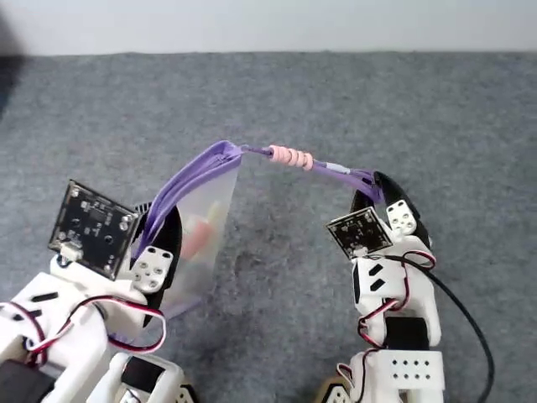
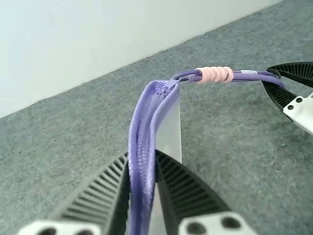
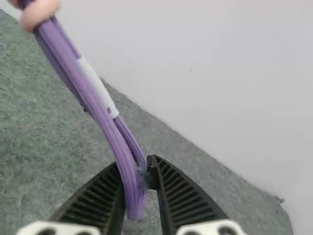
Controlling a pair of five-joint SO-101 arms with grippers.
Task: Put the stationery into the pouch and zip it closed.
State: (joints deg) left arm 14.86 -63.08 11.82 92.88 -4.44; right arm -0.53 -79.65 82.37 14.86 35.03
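With my left end effector (image 2: 142, 159) clamped on the pouch (image 1: 205, 227), upright with stationery (image 1: 198, 237) inside, and my right end effector (image 3: 133, 165) pinching the beaded pull cord (image 1: 290, 157), the zip (image 2: 144, 122) looks run shut, so little seems left.
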